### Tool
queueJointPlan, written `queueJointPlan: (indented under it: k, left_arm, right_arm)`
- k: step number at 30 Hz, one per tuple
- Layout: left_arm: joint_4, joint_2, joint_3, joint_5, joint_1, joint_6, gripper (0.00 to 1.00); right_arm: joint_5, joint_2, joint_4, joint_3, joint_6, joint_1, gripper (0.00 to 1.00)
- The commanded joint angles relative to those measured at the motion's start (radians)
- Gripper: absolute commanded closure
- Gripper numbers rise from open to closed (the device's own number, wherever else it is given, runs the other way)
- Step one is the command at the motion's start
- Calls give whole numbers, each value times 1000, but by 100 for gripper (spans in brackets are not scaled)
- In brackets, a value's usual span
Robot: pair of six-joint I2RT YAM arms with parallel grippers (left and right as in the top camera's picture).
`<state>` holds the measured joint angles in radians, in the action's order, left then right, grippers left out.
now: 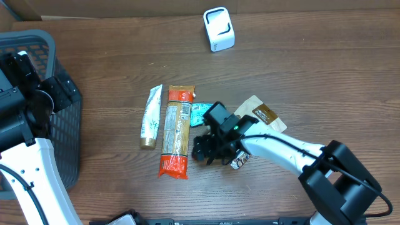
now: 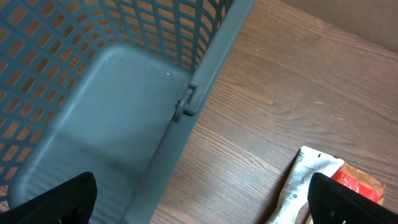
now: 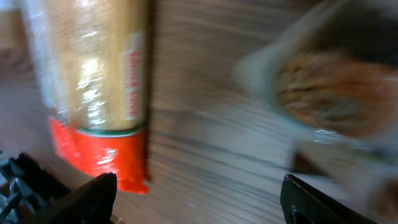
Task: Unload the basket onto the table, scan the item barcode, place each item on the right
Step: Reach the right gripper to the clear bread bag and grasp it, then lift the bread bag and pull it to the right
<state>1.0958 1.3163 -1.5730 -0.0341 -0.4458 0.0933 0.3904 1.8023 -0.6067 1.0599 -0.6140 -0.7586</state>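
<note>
right pincer (image 1: pixel 209 154) gapes wide and empty just beside the orange packet (image 1: pixel 175 131).

The view is blurred. A long packet (image 3: pixel 93 81), tan inside clear wrap with a red-orange end, runs from 11 o'clock down to 8 o'clock on the wood-grain table (image 3: pixel 205 124). At 2 o'clock lies a hazy clear pouch (image 3: pixel 323 87) with brownish contents. The right tool (image 3: pixel 199 202) shows dark fingertips at 7 and 5 o'clock, set wide apart over bare wood.
</note>
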Motion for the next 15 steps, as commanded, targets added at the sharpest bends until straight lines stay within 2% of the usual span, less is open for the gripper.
queueJointPlan:
  k: [1, 8, 13, 15]
  left_arm:
    - [0, 4, 4, 9, -3, -27, 0]
    - [0, 4, 4, 9, -3, -27, 0]
    - [0, 4, 4, 9, -3, -27, 0]
    - [0, 4, 4, 9, -3, -27, 0]
  right_arm:
    - [-25, -8, -51, 23, -6, 76, 15]
    - [-29, -8, -275, 56, 165, 212, 18]
    - [-170, -9, -401, 62, 245, 286, 19]
    - [-174, -14, -410, 62, 299, 305, 29]
